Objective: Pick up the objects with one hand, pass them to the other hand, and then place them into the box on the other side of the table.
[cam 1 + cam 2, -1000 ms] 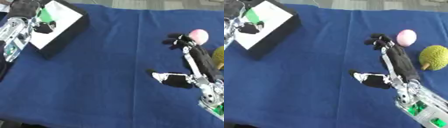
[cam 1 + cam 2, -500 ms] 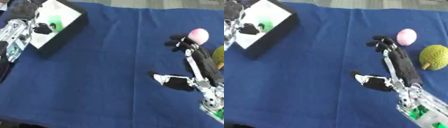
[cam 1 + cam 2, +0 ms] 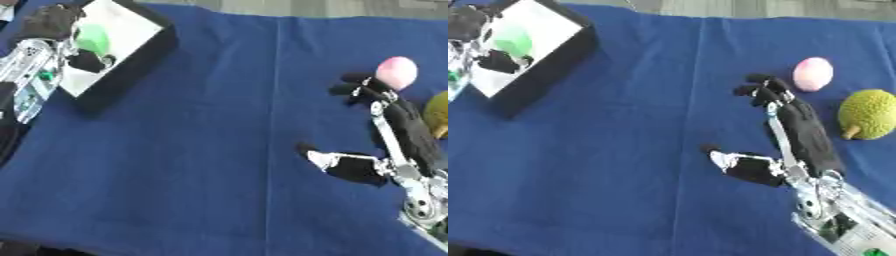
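A white-lined black box (image 3: 131,65) sits at the far left of the blue cloth. My left hand (image 3: 51,22) hovers over it, fingers and thumb opened round a green object (image 3: 91,38) that is inside the box's opening. A pink egg-shaped object (image 3: 813,74) and a bumpy yellow-green fruit (image 3: 868,114) lie at the right. My right hand (image 3: 802,127) is held open above the cloth just left of them. Its fingertips (image 3: 756,90) are close beside the pink object and its thumb (image 3: 732,162) is spread out to the left.
The blue cloth (image 3: 219,150) covers the whole table between the box and the fruit. My right forearm (image 3: 842,220) enters from the lower right corner. My left forearm (image 3: 26,85) runs along the left edge.
My left hand has opened. My left hand stays over the box with the green object in it, and my right hand stays stretched beside the pink object.
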`<state>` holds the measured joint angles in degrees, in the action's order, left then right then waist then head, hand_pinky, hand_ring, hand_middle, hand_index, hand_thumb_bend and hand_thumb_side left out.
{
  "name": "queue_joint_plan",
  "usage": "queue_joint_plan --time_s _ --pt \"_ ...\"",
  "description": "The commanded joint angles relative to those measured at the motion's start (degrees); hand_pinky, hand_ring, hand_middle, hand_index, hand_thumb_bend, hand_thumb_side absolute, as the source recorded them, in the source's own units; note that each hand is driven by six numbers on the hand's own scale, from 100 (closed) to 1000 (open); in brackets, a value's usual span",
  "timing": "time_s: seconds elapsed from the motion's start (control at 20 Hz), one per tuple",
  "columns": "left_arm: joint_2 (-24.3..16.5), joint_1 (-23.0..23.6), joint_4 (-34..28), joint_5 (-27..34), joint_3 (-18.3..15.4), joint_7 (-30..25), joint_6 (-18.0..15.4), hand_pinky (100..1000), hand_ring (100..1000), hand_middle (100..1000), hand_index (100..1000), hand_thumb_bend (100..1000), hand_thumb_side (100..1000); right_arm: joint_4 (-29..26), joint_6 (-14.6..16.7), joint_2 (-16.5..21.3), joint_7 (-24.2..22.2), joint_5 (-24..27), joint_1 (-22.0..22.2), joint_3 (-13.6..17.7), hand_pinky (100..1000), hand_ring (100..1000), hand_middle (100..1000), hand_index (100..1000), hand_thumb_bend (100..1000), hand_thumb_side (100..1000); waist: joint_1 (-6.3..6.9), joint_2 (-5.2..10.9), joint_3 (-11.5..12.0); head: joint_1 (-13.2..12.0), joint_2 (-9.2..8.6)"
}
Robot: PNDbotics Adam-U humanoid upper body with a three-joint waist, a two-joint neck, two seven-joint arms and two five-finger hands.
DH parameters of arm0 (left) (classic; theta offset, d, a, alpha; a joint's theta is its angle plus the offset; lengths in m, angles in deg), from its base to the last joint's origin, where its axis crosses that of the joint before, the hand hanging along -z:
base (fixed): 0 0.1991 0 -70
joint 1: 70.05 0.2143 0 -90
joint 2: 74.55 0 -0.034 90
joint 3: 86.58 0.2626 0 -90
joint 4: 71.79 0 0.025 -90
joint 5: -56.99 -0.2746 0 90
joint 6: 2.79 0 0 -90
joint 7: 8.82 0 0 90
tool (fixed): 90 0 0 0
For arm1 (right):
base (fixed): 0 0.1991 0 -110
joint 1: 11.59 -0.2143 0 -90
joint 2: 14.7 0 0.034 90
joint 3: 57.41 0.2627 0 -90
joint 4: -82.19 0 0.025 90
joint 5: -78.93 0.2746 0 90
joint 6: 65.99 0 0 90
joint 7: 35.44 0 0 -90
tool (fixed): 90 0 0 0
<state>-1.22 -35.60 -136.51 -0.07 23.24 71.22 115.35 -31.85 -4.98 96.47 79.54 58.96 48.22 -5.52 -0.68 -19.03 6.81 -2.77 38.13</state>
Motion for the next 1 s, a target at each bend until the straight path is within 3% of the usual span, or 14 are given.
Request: queue_joint_plan --time_s 0.05,0.1,0.15,0.2,0.55,0.75,1.0 --pt "-1.09 -1.41 -2.41 0.73 -1.17 1.54 0.68 830 782 709 835 204 295 -0.55 -0.11 1.36 0.02 -0.35 -0.20 1.06 123 690 847 773 665 287 0.34 1.91 0.12 0.59 0.05" --pt "-1.22 -1.38 -3.31 1.40 -1.22 2.23 0.96 823 770 695 825 151 274 -0.55 -0.16 1.48 0.00 -0.29 -0.11 1.17 123 691 847 773 664 287 0.38 2.03 0.17 0.83 0.23" --pt "-1.39 -1.34 -4.40 2.18 -1.23 3.01 1.19 820 757 684 815 100 346 -0.55 -0.21 1.67 -0.03 -0.24 -0.01 1.34 123 691 848 773 642 305 0.42 2.22 0.26 1.25 0.55" --pt "-1.60 -1.21 -5.66 3.01 -1.21 3.69 1.47 818 749 676 806 100 249 -0.55 -0.25 1.87 -0.06 -0.19 0.08 1.58 124 691 847 774 664 286 0.47 2.40 0.35 1.71 0.84" --pt "-3.99 0.60 -16.27 9.60 -1.15 4.02 3.09 793 697 612 753 100 244 -0.55 -0.50 3.60 -0.59 0.14 0.75 3.83 125 695 847 778 660 288 0.59 3.51 0.48 6.03 2.25" --pt "-7.00 2.71 -24.52 18.15 -0.96 4.82 5.52 789 683 596 743 100 246 -0.55 -0.75 4.59 -0.78 0.31 1.48 4.87 123 695 844 777 653 289 0.64 3.85 0.44 8.19 2.60" --pt "-9.98 5.30 -30.97 25.19 -1.27 6.64 7.59 789 677 586 733 100 248 -0.55 -2.01 5.59 -0.05 1.31 3.08 6.17 116 692 840 773 649 294 0.50 4.11 0.07 9.19 2.99"
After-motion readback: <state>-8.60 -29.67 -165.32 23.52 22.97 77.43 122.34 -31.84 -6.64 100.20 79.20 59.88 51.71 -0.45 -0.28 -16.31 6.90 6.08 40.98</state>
